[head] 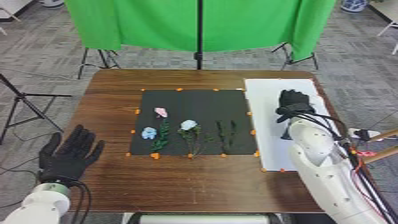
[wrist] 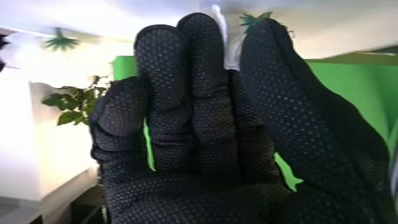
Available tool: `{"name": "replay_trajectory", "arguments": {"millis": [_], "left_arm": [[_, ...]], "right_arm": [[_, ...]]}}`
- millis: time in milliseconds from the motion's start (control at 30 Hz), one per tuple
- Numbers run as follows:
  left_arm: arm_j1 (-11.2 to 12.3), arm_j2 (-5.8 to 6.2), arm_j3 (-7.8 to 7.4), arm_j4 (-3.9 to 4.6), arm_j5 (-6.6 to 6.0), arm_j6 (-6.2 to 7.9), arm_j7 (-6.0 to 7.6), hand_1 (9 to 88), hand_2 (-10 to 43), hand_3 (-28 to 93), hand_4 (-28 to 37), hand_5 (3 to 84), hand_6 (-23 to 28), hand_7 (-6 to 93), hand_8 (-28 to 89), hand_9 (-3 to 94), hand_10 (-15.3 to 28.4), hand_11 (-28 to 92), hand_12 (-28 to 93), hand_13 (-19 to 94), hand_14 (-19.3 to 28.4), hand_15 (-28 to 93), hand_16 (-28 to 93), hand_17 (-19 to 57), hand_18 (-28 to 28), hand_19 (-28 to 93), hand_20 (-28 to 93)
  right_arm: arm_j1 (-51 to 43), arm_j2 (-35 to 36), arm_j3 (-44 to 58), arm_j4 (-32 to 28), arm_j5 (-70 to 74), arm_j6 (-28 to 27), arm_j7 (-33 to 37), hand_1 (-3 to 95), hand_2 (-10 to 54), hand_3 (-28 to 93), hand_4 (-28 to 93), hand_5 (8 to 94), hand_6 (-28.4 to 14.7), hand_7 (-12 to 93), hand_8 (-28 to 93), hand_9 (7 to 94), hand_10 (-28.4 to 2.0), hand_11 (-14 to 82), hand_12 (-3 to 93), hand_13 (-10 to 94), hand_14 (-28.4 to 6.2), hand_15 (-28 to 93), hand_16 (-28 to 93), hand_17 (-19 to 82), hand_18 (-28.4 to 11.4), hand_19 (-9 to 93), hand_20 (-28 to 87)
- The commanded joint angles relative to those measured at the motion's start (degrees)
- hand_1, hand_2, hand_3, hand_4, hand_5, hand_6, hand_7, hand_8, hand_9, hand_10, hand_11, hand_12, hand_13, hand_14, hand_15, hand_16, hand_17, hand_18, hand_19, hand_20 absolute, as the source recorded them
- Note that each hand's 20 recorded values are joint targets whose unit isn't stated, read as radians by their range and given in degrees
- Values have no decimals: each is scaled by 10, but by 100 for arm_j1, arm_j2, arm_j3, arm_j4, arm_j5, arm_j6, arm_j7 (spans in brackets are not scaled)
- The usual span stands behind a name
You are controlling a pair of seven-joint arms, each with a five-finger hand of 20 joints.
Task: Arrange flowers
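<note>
And here's the right hand [head: 295, 101], gloved in black fabric, up over the far part of the long white sheet [head: 274, 161] on the right side of the table. Look at it in the wrist view: that right hand [wrist: 204, 130] has its fingers extended and set close together, thumb raised alongside, nothing pinched. Just left of the sheet lies the black rectangular mat [head: 178, 100], and there are the flowers! A pale pink bloom [head: 161, 112] sits farthest, toward the left, with a leafy green stem [head: 160, 143] running nearward from it. The light blue bloom [head: 149, 133] is just left of that greenery, and the white bloom [head: 188, 125] lies near the middle, thin stems trailing toward the near edge. To the right, slim dark green sprigs [head: 233, 132]. Small orange markers [head: 155, 156] dot the mat's border. Over at the near left, the black-gloved left hand [head: 67, 155] has its fingers spread, all at the brown wooden table [head: 187, 187]. Beyond the far edge, bright green cloth [head: 151, 25] hangs behind a black pole [head: 199, 35].
</note>
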Motion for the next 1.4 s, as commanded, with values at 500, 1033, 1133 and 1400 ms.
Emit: {"name": "replay_trajectory", "arguments": {"millis": [500,1033,1133,1400], "left_arm": [[-4,86,-28,36,-54,-49,3,283,156,754,-283,516,100,206,-104,461,171,362,154,339,191,623,-65,-49,185,467,231],[-3,69,58,27,-192,42,-24,282,160,755,-283,518,99,208,-106,464,171,366,155,341,192,626,-66,-50,185,468,233],[-15,74,59,33,-229,49,9,283,161,755,-283,518,100,209,-106,464,170,366,154,341,192,628,-66,-50,185,469,233],[-127,70,103,108,-347,-100,30,281,161,758,-283,518,99,209,-106,464,170,367,154,341,190,627,-66,-49,184,469,233]], "right_arm": [[571,378,-1994,-1603,1032,-359,-754,590,-95,726,-283,756,-25,342,85,846,-110,131,437,681,-84,454,434,333,-233,842,421],[836,230,-2505,-1461,886,-472,-560,591,-95,725,-283,752,-25,347,87,837,-113,132,432,669,-90,468,419,328,-238,838,425],[873,176,-2549,-1412,887,-440,-548,591,-95,725,-283,750,-24,349,87,837,-113,133,432,670,-90,470,417,328,-238,838,425],[863,-73,-2601,-1383,885,-604,-645,589,-95,724,-283,733,-25,357,60,827,-113,135,430,663,-92,479,415,326,-239,840,425]]}}
